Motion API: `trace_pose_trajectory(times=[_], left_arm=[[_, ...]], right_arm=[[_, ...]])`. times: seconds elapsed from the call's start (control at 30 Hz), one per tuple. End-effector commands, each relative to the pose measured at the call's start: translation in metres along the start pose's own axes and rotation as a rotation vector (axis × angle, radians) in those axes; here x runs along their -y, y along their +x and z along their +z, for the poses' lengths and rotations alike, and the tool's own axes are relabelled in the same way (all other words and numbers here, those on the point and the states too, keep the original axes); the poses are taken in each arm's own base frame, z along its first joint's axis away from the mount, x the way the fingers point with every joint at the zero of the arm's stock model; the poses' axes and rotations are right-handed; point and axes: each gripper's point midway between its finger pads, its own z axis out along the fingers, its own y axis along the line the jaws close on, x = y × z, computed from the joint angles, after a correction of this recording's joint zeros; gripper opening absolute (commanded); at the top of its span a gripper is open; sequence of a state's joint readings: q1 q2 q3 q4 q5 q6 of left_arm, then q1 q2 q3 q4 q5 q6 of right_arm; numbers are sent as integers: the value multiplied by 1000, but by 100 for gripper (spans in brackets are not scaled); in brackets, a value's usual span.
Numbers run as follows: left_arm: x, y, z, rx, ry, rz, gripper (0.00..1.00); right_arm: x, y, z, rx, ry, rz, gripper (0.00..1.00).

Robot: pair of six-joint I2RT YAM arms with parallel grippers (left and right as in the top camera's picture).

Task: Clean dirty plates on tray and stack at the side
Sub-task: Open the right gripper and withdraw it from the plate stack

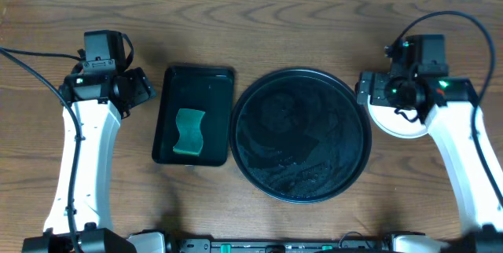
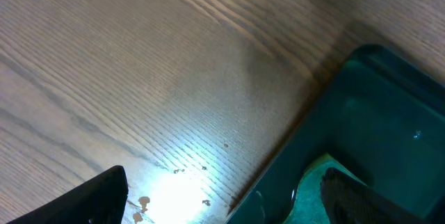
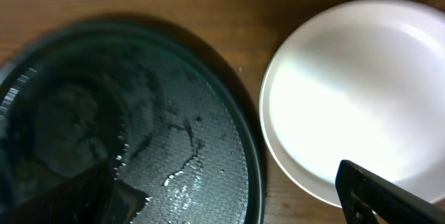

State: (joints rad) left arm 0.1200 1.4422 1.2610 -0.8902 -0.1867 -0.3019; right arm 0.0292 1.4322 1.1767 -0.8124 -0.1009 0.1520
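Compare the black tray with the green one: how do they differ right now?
The black tray is round; the green tray is rectangular. The black tray is wider than the green tray. The black tray holds only wet streaks; the green tray holds a sponge. Both have raised rims and lie flat on the table, side by side.

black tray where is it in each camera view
Overhead: black tray in the middle, right of the green tray.
Left wrist: not in it.
Right wrist: fills the left half.
Shared landmark: the white plate beside the tray's right rim.
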Motion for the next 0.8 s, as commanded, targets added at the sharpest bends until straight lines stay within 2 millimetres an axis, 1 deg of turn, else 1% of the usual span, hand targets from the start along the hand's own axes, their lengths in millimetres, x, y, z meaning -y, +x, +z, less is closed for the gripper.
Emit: trace_pose_trajectory(times=[0.0, 0.17, 0.37, 0.6, 0.67, 0.7, 0.77], left_arm=[[-3, -2, 0, 4, -14, 2, 89], [-3, -2, 0, 4, -14, 2, 89], [-3, -2, 0, 4, -14, 2, 89], [-3, -2, 0, 4, -14, 2, 89], [-3, -2, 0, 4, -14, 2, 89], [-3, -2, 0, 4, -14, 2, 89], [-3, -2, 0, 4, -14, 2, 89]], right_arm=[[-9, -11, -40, 122, -25, -24, 99], [-16, -20, -98, 297, -52, -42, 99], [-22, -18, -162, 482, -81, -60, 99], [-26, -1, -231, 691, -109, -80, 99], [-16, 5, -253, 773, -59, -62, 99], [-12, 10, -266, 816, -44, -55, 99], [-11, 22, -284, 872, -49, -55, 99]])
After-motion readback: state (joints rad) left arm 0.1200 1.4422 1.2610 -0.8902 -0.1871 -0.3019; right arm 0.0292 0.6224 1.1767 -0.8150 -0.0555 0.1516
